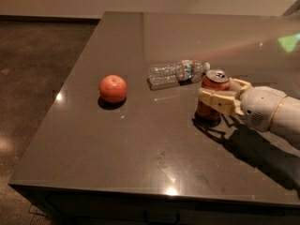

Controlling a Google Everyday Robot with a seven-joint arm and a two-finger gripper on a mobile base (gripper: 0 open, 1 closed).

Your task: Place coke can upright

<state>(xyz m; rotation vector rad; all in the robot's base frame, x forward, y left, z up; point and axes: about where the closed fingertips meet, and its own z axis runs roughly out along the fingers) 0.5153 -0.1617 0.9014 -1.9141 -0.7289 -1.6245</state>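
So the can (pixel 215 80) is standing upright on the desk (pixel 140 139), silver top facing up, just in front of the cap end of the bottle (pixel 177 72). It's near the bottle, but I'm not seeing the two touching. The gripper (pixel 218 91) is coming in low and level from out past that same cap end, and its fingers (pixel 218 101) are around the can at about mid-height. One is crossing the side facing us and the other is poking out behind, on the bottle's side. They're looking like they're loosening off the can rather than pinching it, with the can still sitting right between them. I'm guessing that sideways grip around the middle is the whole point: it's leaving the base free to meet the desk flat and keeping the can vertical. The shadow is sitting tight under the base, so I'm thinking the bottom is already down or very nearly, and the job is looking almost finished, with only the letting go left to finish. The tricky bit is opening without a finger dragging the can over toward the bottle. The bottle is lying on its side, and the apple (pixel 113 88) is sitting well apart, out past the bottle's base end, so neither one is getting in the way.
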